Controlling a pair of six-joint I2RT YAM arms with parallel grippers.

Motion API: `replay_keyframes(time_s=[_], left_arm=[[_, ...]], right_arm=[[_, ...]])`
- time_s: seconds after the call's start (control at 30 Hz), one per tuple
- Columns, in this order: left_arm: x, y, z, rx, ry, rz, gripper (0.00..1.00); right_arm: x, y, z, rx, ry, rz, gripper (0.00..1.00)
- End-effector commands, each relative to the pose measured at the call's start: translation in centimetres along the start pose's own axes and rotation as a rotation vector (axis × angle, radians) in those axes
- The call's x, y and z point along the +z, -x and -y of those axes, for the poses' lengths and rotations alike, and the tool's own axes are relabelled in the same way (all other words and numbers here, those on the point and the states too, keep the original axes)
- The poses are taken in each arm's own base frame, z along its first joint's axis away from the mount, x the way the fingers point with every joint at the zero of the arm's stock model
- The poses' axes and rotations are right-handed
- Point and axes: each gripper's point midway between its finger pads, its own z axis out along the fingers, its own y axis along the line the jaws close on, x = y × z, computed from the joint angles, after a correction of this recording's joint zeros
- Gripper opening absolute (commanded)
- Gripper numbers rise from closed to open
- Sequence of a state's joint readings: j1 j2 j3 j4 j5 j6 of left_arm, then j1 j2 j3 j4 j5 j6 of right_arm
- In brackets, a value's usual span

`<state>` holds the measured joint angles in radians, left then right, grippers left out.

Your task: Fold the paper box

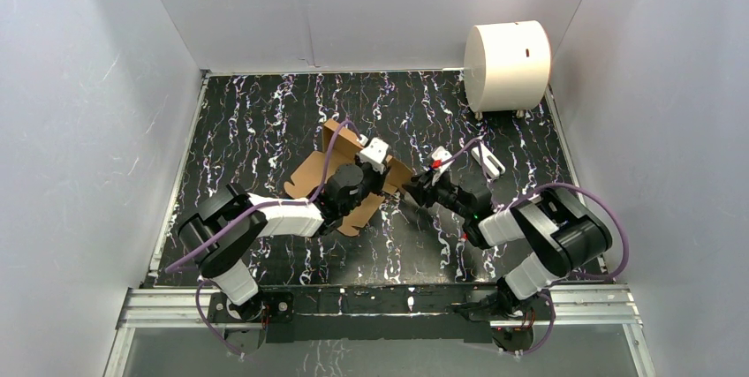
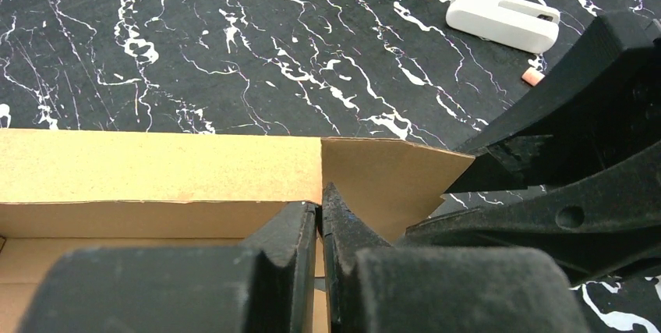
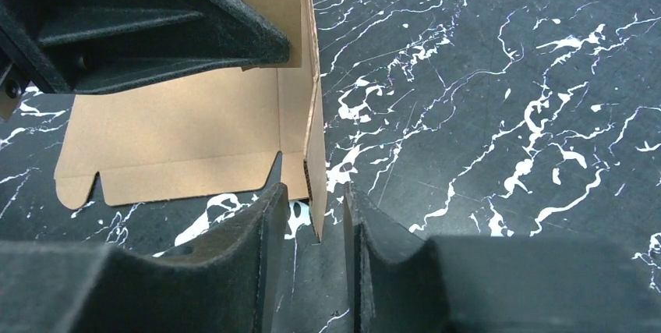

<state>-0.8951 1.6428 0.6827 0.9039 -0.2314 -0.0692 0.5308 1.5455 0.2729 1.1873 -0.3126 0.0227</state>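
Paper box [image 1: 309, 174] clamped in left hand [image 2: 319, 217]; right hand [image 3: 314, 196] apart, straddling its upright edge.

brown paper box [image 1: 311, 174] lies open, flaps raised.

White cylinder [image 1: 506, 65] back right; small white block [image 1: 487, 161] on marbled table [image 1: 265, 121].

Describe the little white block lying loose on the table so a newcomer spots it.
Find the large white cylinder in the far right corner of the black white-veined table. Coming toward the arms, the small white rounded plastic block lies flat just beyond the right arm. Unlike the brown cardboard box at the centre, it is white, slotted, and has a tiny pink scrap beside it.
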Motion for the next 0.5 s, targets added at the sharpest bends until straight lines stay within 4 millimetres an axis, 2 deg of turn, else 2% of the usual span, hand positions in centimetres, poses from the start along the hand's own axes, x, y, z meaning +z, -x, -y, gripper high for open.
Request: replay_keyframes(time_s=[0.0,0.2,0.47], left_arm=[[-0.1,-0.2,0.3,0.044,-0.013,0.007,0.00],[-0.2,-0.9,0.2,0.065,-0.013,0.004,0.00],[-0.5,-0.9,-0.9,0.158,0.019,0.021,0.00]], right_arm=[[1.1,3.4,0.1,-0.047,0.003,0.124,0.42],[2.0,2.9,0.4,-0.058,-0.027,0.138,0.35],[2.1,3.0,0.1,-0.081,-0.030,0.161,0.06]])
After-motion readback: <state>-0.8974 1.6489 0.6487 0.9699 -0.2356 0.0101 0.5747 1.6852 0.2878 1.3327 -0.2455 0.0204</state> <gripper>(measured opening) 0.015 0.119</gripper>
